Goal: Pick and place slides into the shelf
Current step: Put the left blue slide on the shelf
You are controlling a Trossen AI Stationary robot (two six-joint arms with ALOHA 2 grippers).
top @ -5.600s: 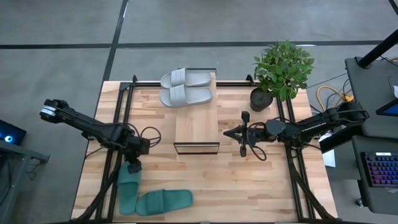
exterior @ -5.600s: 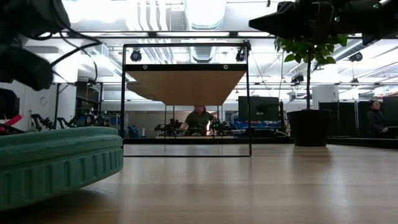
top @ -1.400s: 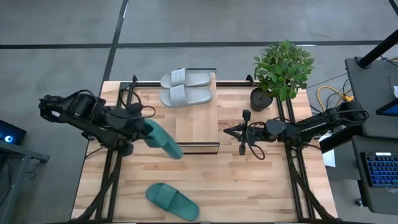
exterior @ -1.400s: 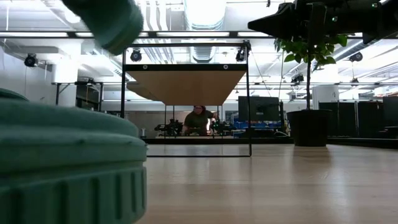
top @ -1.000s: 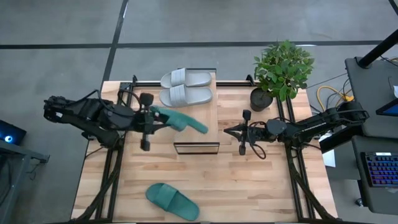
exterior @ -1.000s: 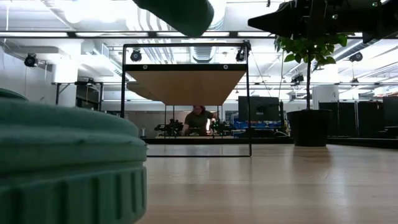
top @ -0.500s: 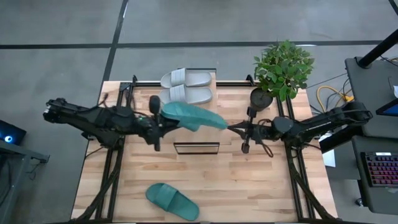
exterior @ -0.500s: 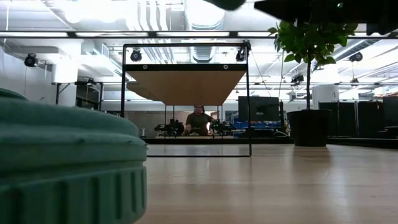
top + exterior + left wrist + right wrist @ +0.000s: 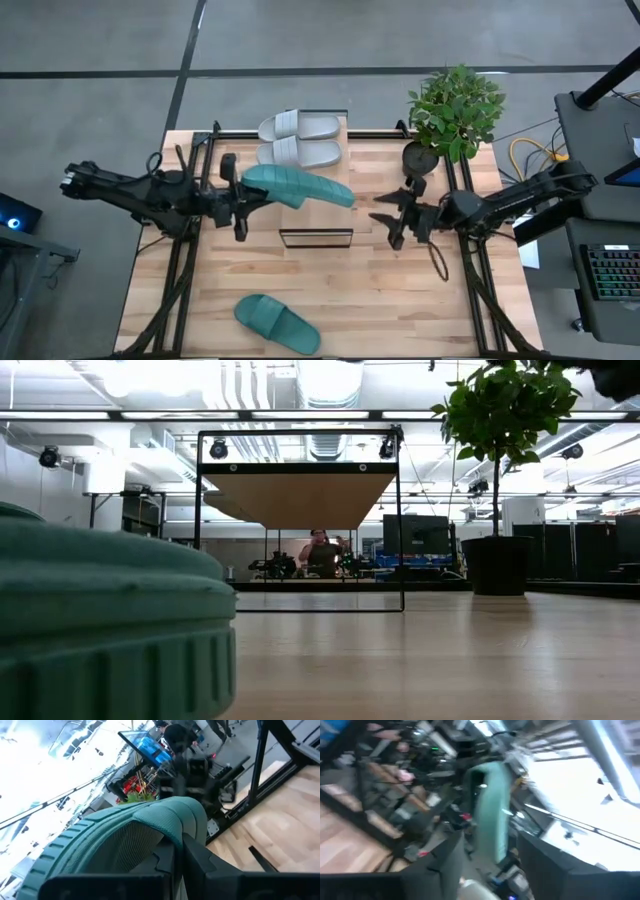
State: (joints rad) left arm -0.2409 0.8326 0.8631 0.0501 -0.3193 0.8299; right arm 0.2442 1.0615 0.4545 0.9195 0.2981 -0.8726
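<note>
While one teal slide (image 9: pixel 298 187) is held up in the air over the shelf (image 9: pixel 316 205), it is clamped by its strap, near the toe end, by the left gripper (image 9: pixel 243 196), whose fingers are pressed together on the foam. Its heel end is pointed at the right gripper (image 9: pixel 396 222), which is seen just past the shelf's right edge with its fingers apart and nothing between them. In the right wrist view the slide (image 9: pixel 490 810) is framed between those two fingers, so a hand-over may be planned. The other teal slide (image 9: pixel 277 323) is left flat on the tabletop (image 9: pixel 400 300) near the front edge, well apart from the shelf. Two pale grey slides (image 9: pixel 298 140) are set side by side at the far end of the shelf. A drop could happen if the left grip is let go before the heel is caught, because only the edge of the strap is pinched and the slide is long and soft. The grey pair could be bumped if the slide is swung too far back. Open plank is seen at the near end of the shelf. The potted plant (image 9: pixel 453 110) is close behind the right arm, so little room is left there.
</note>
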